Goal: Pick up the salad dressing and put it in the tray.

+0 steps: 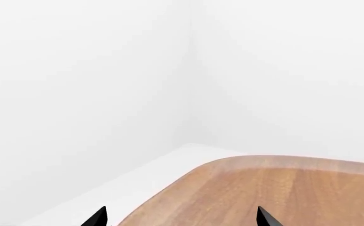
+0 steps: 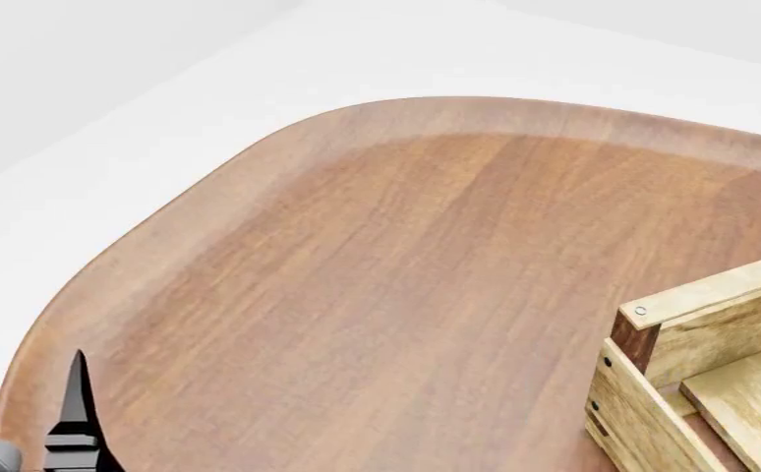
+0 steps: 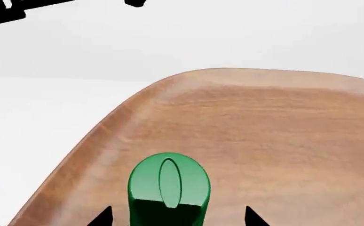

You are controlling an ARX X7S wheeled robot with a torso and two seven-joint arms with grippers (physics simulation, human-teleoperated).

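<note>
The salad dressing (image 3: 168, 181) shows only in the right wrist view, as a bottle with a green flip cap standing on the wooden table. My right gripper (image 3: 177, 217) is open, with its two black fingertips on either side of the bottle and a gap on each side. My left gripper (image 1: 180, 219) is open and empty over the table's rounded corner; one of its fingers (image 2: 79, 413) shows at the lower left of the head view. A corner of the light-wood slatted tray (image 2: 695, 324) with a dark brown post stands at the lower right of the head view.
The wooden table (image 2: 394, 275) has a rounded far-left corner and a raised rim. White floor and white walls lie beyond it. Part of the robot shows black at the top left of the right wrist view (image 3: 3, 14).
</note>
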